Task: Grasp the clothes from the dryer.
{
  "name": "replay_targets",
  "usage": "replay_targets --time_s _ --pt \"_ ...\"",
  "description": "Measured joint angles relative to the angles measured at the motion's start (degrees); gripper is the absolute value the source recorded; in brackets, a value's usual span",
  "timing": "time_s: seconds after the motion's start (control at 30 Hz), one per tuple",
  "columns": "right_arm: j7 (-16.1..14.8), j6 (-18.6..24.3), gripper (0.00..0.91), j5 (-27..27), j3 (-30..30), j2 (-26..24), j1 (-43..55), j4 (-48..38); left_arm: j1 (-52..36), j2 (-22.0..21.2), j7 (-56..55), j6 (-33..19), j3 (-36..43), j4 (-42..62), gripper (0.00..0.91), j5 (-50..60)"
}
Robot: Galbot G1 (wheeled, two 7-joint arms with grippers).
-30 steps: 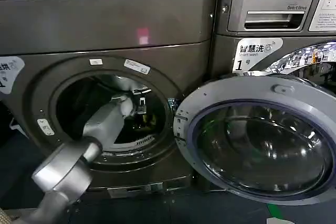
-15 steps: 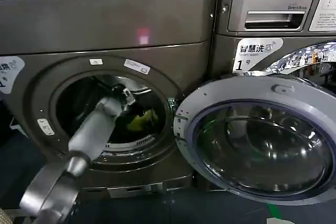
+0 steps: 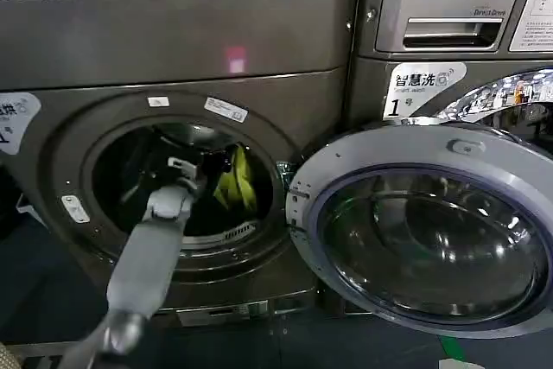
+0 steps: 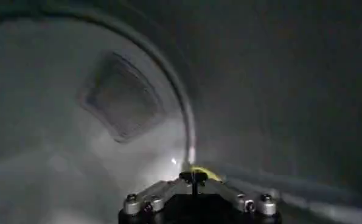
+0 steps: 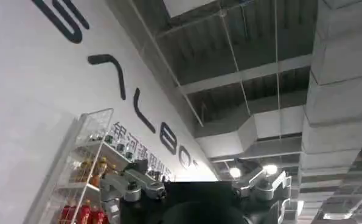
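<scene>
The left gripper (image 3: 216,164), inside the dryer (image 3: 173,41) mouth, is clamped on the clothes (image 3: 235,183), which hang from it just within the porthole. The thin pinch could slip, or dangling fabric could snag on the porthole rim during withdrawal.

The left arm stretches up from the near left and reaches far into the round opening, its left gripper (image 3: 218,164) pinched tight on the clothes (image 3: 235,181), while the right gripper (image 5: 196,190) is tipped upward toward the ceiling.
</scene>
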Motion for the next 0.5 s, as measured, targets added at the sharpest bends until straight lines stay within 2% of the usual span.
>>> replay_targets --time_s 0.2,0.5 --pt "-0.2 0.3 0.907 -1.0 -0.1 0.1 0.0 0.4 7.5 -1.6 -9.2 -3.4 -4.5 -9.7 0.000 -3.7" --pt "0.2 0.5 0.907 -1.3 -0.1 0.1 0.4 0.2 15.1 -3.8 -19.3 -9.1 -7.3 -19.3 0.000 -2.3"
